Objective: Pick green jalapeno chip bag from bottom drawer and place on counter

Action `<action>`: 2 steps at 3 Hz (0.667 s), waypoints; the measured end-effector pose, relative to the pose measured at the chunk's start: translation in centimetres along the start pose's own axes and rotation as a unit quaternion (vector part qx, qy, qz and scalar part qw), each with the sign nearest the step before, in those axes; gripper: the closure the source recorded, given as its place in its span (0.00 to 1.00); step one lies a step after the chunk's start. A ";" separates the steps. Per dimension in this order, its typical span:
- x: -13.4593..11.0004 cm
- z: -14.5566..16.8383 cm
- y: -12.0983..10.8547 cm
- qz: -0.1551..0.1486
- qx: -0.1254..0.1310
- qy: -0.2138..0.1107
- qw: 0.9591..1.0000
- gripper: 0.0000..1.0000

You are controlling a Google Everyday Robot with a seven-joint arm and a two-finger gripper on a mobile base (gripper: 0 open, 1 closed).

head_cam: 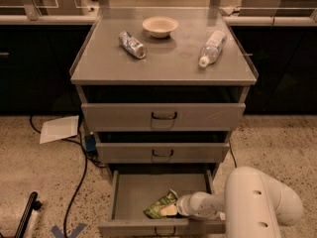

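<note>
Reaching in from the right, the gripper (174, 210) sits low in the bottom drawer (130, 188), right against the bag (156, 210); whether it is clamped on the bag or loose, I cannot tell. The bag lies near the drawer's front, just left of the gripper. Its long axis slants from front-left to back-right, so the gripper meets its right end. I judge the lift must rise clear of the two upper drawers (162, 117). Farthest off, the counter (168, 66) carries a can (132, 44), a bowl (160, 26) and a bottle (211, 47), with room between can and bottle.
</note>
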State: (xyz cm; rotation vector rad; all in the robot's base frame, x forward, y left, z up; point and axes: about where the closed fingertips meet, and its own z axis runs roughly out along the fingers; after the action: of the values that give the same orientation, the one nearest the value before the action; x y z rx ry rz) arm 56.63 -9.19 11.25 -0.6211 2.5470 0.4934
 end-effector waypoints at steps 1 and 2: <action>0.0 0.0 0.0 0.000 0.000 0.000 1.000 0.19; 0.0 0.0 0.0 0.000 0.000 0.000 1.000 0.42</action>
State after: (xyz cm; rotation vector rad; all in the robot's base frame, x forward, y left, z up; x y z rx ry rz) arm 56.62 -9.24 11.22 -0.6217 2.5478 0.4920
